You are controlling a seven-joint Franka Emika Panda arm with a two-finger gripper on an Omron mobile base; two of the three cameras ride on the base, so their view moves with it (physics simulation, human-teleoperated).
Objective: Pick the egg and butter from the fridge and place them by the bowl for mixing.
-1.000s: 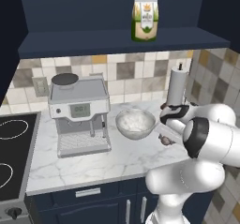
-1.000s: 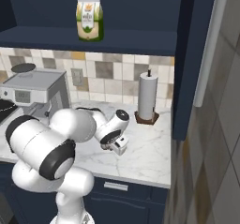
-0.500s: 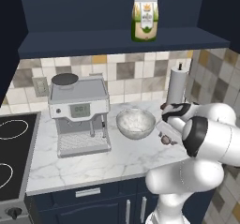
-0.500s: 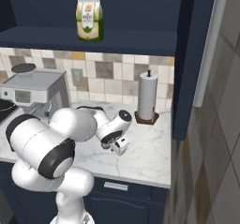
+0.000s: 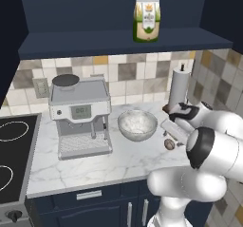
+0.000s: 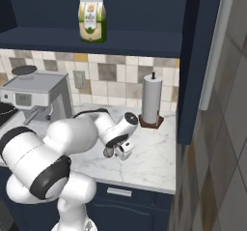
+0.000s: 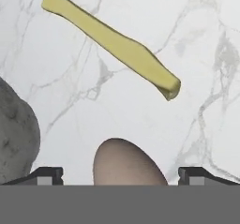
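Egg (image 7: pixel 127 163) on counter (image 7: pixel 140 110) between wide-spread fingertips of gripper (image 7: pixel 120 174); butter (image 7: pixel 110 41) near, bowl (image 5: pixel 137 125) just beside. Placement apparently complete.

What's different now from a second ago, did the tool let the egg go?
No, no release is seen. The tool was already open: its tips stand wide on either side of the egg, which sits on the counter right of the bowl. The arm has clearly shifted. The butter, bowl, coffee machine, paper towel roll and carton stayed put.
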